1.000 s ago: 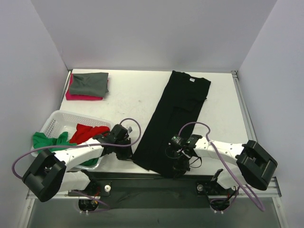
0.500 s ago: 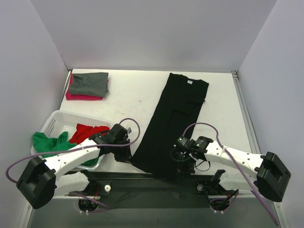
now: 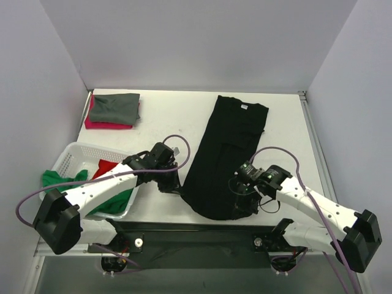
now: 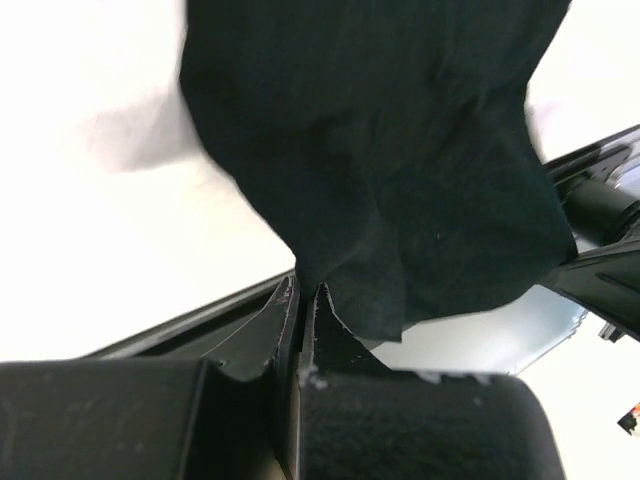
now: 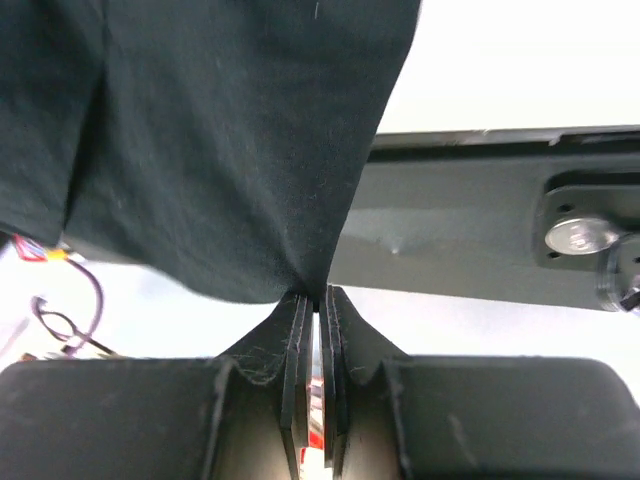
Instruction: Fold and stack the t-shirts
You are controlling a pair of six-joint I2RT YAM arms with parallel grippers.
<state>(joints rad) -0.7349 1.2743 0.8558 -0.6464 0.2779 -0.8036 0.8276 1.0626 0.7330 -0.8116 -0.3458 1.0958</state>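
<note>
A long black t-shirt lies folded lengthwise down the middle of the table. My left gripper is shut on its near left corner, and the cloth hangs from the tips in the left wrist view. My right gripper is shut on its near right corner; the cloth rises from the tips in the right wrist view. Both corners are lifted off the table. A folded grey-green t-shirt lies on a pink-red one at the far left. A red t-shirt and a green one lie in the basket.
The white perforated basket stands at the near left beside my left arm. The table's dark front rail runs below the shirt's near end. White walls close the table on three sides.
Both grippers have moved away from the front edge, carrying the shirt's near hem up and inward. The shirt's near end now bunches and looks shorter.
</note>
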